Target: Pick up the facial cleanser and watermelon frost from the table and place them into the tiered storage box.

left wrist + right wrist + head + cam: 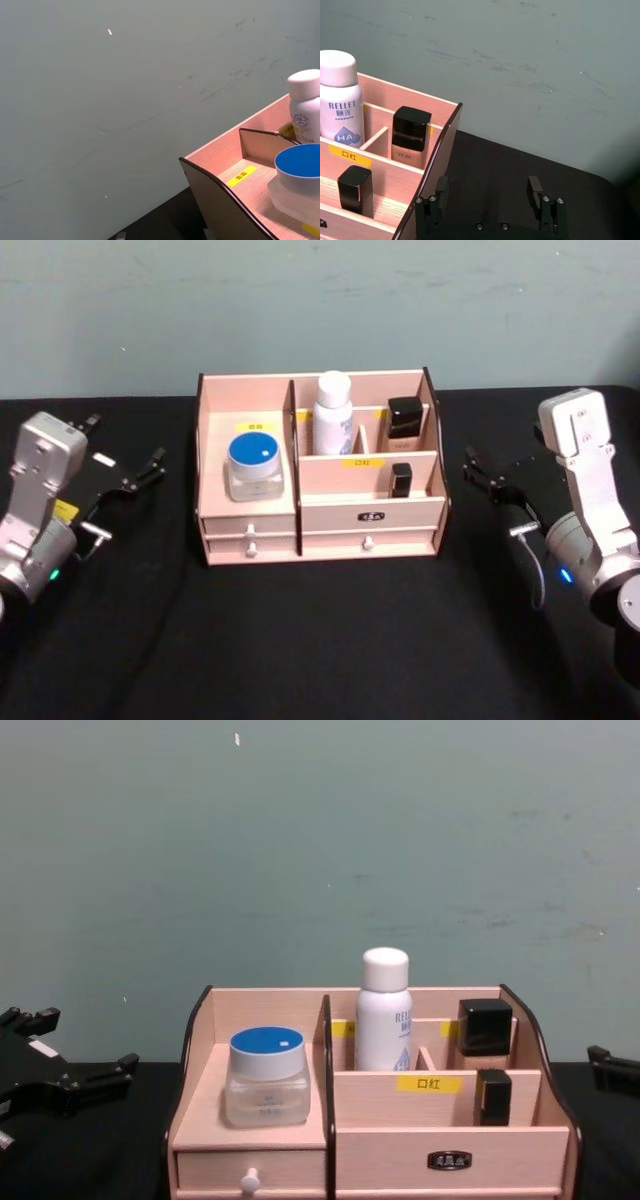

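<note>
Grippers first, since they sit nearest you: the left gripper (125, 472) hovers over the black table (320, 640) well to the left of the tiered storage box (320, 535), its fingers spread and holding nothing, and the right gripper (487, 477) hangs off the box's right side, likewise released and empty, its two black fingers (536, 187) apart above the cloth. Judging by how things lie, both placements look done, so the step in hand is a clean retreat. Keep each arm low and level and draw it straight outward, away from the box's dark curved side walls; the right one is just beside that wall, so give it room before you swing. Farther in, the watermelon frost (254, 467) stands upright on the left tray of the box, above the white-knobbed drawer (250, 530). Behind the partition, the facial cleanser (333, 415) stands upright in the rear middle compartment, near the small black-capped bottles (404, 424). It is tall, so I judge it would tip easily if the box were nudged.
</note>
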Robot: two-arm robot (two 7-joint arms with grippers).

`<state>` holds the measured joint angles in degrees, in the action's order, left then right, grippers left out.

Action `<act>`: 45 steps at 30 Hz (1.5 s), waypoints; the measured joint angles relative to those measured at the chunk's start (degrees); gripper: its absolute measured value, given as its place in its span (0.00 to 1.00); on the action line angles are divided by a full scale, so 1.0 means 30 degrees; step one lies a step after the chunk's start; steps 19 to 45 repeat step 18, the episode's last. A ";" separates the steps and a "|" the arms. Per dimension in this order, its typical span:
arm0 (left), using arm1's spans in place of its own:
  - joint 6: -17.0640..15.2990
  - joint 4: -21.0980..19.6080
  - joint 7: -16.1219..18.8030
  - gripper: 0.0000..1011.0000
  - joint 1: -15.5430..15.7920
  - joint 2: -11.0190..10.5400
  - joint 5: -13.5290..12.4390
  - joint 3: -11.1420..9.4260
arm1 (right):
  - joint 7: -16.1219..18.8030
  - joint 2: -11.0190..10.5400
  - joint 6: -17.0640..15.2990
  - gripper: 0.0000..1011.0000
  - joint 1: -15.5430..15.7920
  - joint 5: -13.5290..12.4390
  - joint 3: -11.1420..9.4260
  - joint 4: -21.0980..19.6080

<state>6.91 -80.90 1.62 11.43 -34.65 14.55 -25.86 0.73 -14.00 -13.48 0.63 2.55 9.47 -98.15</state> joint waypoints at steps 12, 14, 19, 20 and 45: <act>-0.0001 0.0000 0.0000 0.99 0.0001 0.0000 0.0000 -0.0001 | -0.0053 -0.0022 0.0007 0.99 0.0022 -0.0009 0.0017 -0.0118; 0.0000 0.0001 0.0000 0.99 0.0000 0.0000 0.0000 0.0001 | -0.0058 -0.0025 0.0007 0.99 0.0023 -0.0010 0.0017 -0.0127; 0.0000 0.0000 0.0000 0.99 0.0001 0.0000 0.0000 0.0000 | -0.0067 -0.0032 0.0007 0.99 0.0029 -0.0016 0.0018 -0.0142; 0.0000 0.0000 0.0000 0.99 0.0001 0.0000 0.0000 0.0000 | -0.0067 -0.0032 0.0007 0.99 0.0029 -0.0016 0.0018 -0.0142; 0.0000 0.0000 0.0000 0.99 0.0001 0.0000 0.0000 0.0000 | -0.0067 -0.0032 0.0007 0.99 0.0029 -0.0016 0.0018 -0.0142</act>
